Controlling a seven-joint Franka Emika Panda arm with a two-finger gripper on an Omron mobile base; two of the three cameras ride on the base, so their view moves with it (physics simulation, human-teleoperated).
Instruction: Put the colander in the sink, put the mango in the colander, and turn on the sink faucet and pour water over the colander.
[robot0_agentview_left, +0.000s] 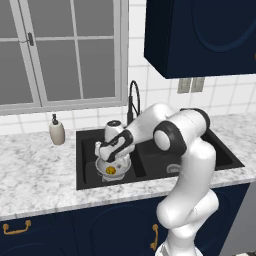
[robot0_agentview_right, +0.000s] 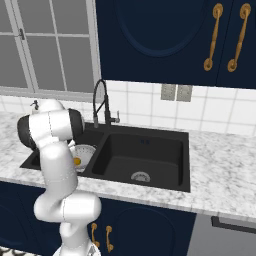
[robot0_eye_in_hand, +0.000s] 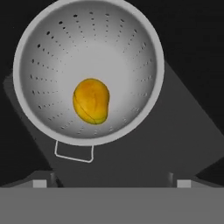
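Note:
The silver-grey perforated colander (robot0_agentview_left: 120, 166) (robot0_agentview_right: 87, 151) (robot0_eye_in_hand: 87, 48) stands in the left basin of the black double sink (robot0_agentview_left: 210, 152) (robot0_agentview_right: 145, 150). The yellow-orange mango (robot0_agentview_left: 111, 170) (robot0_agentview_right: 77, 161) (robot0_eye_in_hand: 91, 100) lies loose at the colander's bottom. My gripper (robot0_agentview_left: 107, 159) (robot0_eye_in_hand: 111, 183) hangs just above the colander, pointing down into it, open and holding nothing. Its two fingertips (robot0_eye_in_hand: 39, 183) stand far apart, clear of the mango. The black gooseneck sink faucet (robot0_agentview_left: 133, 100) (robot0_agentview_right: 101, 102) rises behind the divider between the basins. No water runs from it.
A beige soap dispenser (robot0_agentview_left: 57, 131) stands on the marble counter (robot0_agentview_left: 35, 175) left of the sink. A dark blue wall cabinet (robot0_agentview_left: 200, 35) hangs above the right basin. The window (robot0_agentview_left: 60, 50) is behind the sink. My own arm hides part of the left basin in the right base view.

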